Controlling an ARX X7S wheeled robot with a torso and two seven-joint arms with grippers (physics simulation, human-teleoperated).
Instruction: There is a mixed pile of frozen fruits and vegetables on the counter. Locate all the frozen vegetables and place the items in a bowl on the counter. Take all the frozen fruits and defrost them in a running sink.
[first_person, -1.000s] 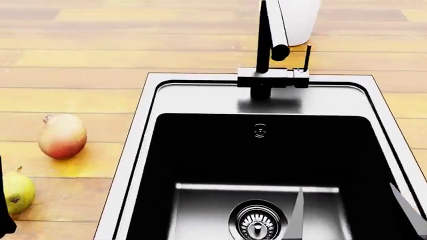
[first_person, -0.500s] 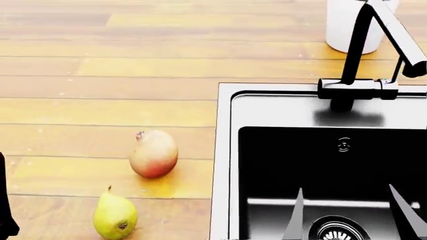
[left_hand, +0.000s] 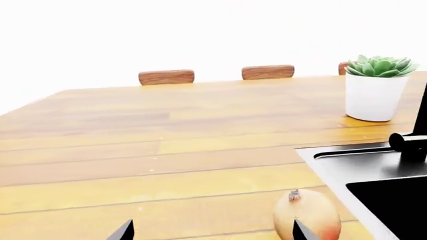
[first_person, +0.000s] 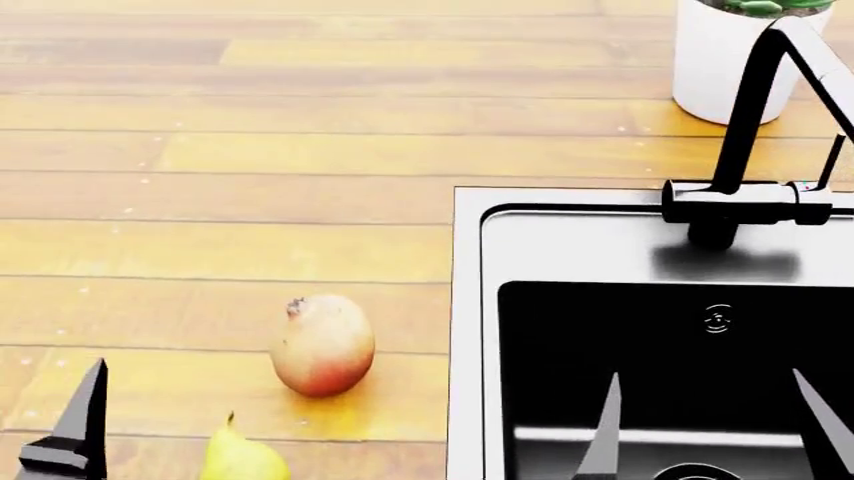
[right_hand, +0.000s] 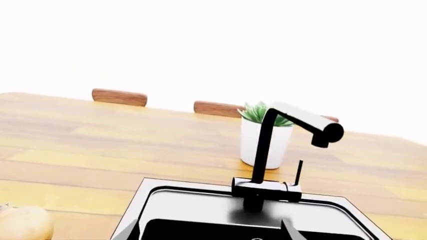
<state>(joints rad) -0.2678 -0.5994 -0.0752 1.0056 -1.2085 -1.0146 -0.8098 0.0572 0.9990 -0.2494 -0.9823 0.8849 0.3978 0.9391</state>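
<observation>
A round orange-red frozen fruit lies on the wooden counter, left of the sink. A yellow-green pear lies just in front of it at the picture's lower edge. My left gripper is open and empty, low over the counter, and the fruit sits beyond one fingertip. One of its fingers shows at the lower left. My right gripper hangs open and empty over the black basin. The frozen vegetables and the bowl are out of view.
A tall black faucet with a thin lever stands at the sink's back rim; no water shows. A white plant pot with a succulent stands behind it. Chair backs line the counter's far edge.
The head view has swung left, so the sink and fruits now sit further right and lower. A grey left finger has come into view at the lower left, where a dark arm part was.
</observation>
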